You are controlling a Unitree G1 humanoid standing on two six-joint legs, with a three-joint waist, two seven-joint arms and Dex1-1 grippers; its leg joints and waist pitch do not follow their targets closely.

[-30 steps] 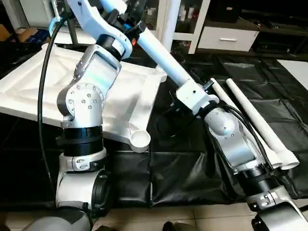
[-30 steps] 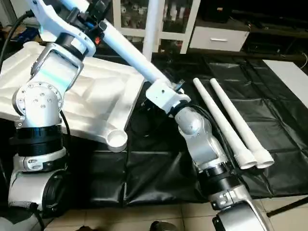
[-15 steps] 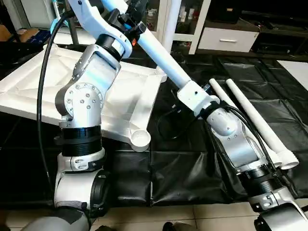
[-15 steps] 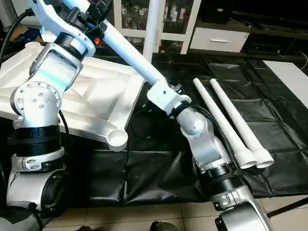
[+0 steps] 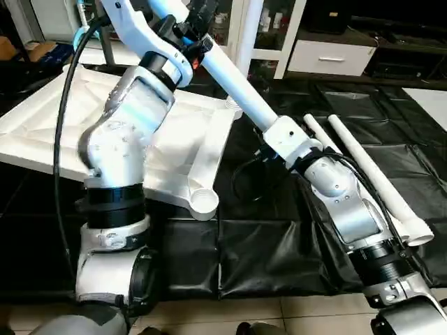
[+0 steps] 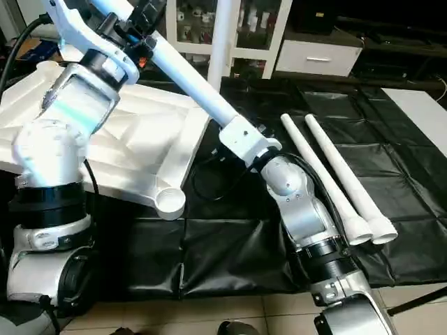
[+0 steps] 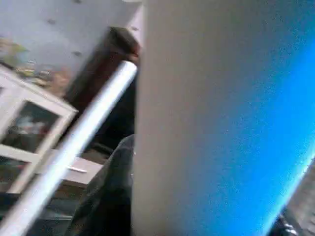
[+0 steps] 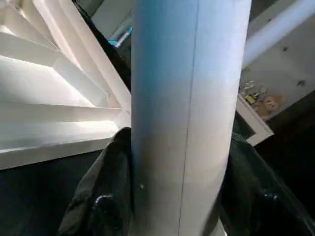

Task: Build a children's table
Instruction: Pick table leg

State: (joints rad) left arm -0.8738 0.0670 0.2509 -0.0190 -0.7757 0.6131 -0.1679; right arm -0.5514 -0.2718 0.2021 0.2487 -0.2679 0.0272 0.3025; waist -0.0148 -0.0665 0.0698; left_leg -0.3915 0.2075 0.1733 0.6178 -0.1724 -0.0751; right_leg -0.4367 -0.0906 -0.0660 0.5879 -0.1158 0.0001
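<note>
Here, looking down over your two silver forearms, you see a white table leg point(image 5: 237, 87) held slantwise in the air above a desk point(image 5: 279, 237) covered in black sheeting. Your left hand point(image 5: 185, 31) grips the leg near its upper end, close to the top of the head view. Your right hand point(image 5: 283, 139) grips the same leg at its lower end; in the right wrist view its black fingers point(image 8: 106, 196) press on both sides of the white tube, closed around it. The left wrist view shows the tube very close up, so the exact finger contact there cannot be made out. To your left, the white tabletop point(image 5: 42, 132) lies underside up with its ribs showing, tilted, one round corner socket point(image 5: 204, 203) near the desk's front edge. To your right, two more legs point(image 6: 332, 178) lie side by side on the black cover, touching, their wider ends toward you.
</note>
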